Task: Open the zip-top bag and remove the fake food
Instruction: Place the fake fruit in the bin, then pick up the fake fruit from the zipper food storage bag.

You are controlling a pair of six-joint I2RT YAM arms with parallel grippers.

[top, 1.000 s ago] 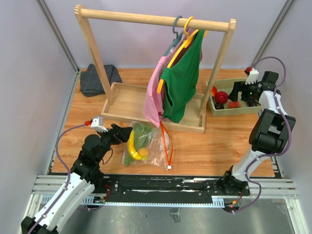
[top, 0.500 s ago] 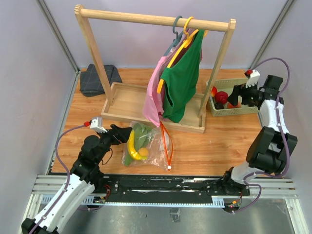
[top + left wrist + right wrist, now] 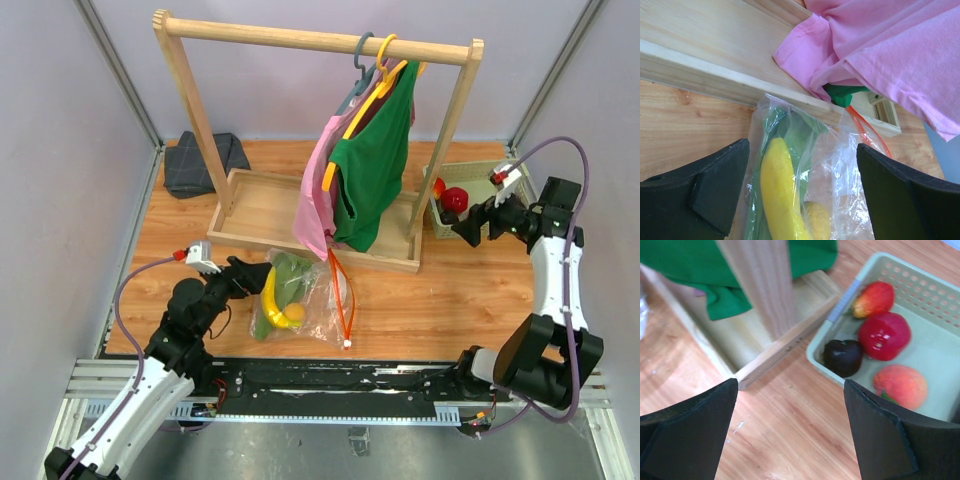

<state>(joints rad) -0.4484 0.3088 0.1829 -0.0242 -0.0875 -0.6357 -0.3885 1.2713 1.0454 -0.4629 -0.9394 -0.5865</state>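
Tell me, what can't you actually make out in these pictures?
- Left wrist view: the lower end of the zip-top bag and the banana inside it run off the bottom edge.
- Top view: the right gripper covers part of the basket, hiding some of what lies in it.
- Right wrist view: the basket's far side is cut off by the right edge.

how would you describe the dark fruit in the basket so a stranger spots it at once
Right of the wooden clothes rack stands a pale green basket holding fake fruits. The dark fruit lies in the corner closest to the rack's base. It is near-black; its neighbours are red, reddish-yellow and peach.
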